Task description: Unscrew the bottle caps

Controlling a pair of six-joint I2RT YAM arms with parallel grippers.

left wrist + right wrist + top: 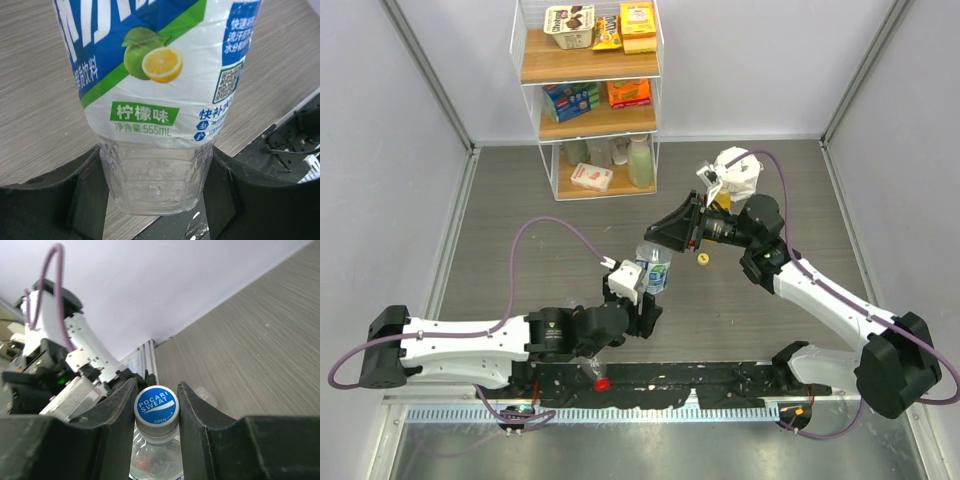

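Bottle (656,272): clear, blue-and-white label with lemon picture, 555mL; tilted, base clamped in left gripper (157,192); its cap (156,406), blue-topped, sits on the neck, pinched by right gripper (157,390); red cap (603,383) on another clear bottle over black strip (720,380); yellow cap (703,260) loose on table (520,200).

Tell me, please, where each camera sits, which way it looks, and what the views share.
Top external: above and behind the arms, looking down on the table; both arms show, left gripper and right gripper meeting at the bottle.
Left wrist: looks along its own fingers at the bottle's blue label and clear base.
Right wrist: looks along its own fingers at the cap; the left arm shows behind.
Shared: all three show that bottle.
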